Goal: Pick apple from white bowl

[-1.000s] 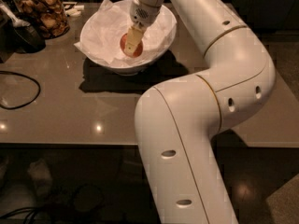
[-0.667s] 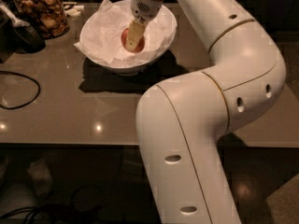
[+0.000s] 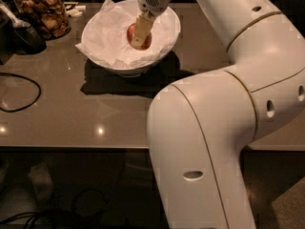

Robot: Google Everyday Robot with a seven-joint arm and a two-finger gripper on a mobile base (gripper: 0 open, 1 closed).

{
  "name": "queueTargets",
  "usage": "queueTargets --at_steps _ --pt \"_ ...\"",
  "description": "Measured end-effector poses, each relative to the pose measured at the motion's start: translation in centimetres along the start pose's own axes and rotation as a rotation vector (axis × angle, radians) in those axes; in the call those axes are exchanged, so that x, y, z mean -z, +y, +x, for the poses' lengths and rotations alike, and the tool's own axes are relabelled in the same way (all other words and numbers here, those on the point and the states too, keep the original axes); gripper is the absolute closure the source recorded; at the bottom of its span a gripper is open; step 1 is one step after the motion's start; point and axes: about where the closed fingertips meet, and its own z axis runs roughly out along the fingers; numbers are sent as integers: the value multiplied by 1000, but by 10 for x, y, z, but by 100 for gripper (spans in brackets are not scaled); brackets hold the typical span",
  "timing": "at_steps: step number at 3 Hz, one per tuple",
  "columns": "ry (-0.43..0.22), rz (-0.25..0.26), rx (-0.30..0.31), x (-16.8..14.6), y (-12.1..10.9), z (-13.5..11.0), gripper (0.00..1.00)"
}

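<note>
Far left, a jar (image 3: 45, 13) of brown snacks sits on the table (image 3: 95, 109). Right of it, the white bowl (image 3: 172, 27) holds crumpled paper, the apple (image 3: 147, 41) lifted off it (image 3: 102, 39). The gripper (image 3: 138, 44) reaches down inside, fingers (image 3: 140, 30) clamped around the apple.

surface: glossy grey-brown tabletop (image 3: 71, 113) | on it: paper-lined white bowl (image 3: 143, 67) at back, glass snack jar (image 3: 45, 13) far left, black cable (image 3: 28, 97) at left edge | gripper (image 3: 139, 35): inside bowl
</note>
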Motion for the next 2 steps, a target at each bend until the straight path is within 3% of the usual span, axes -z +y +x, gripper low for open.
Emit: queueTargets --at_steps 2 --pt "-54 8 -7 39 21 12 100"
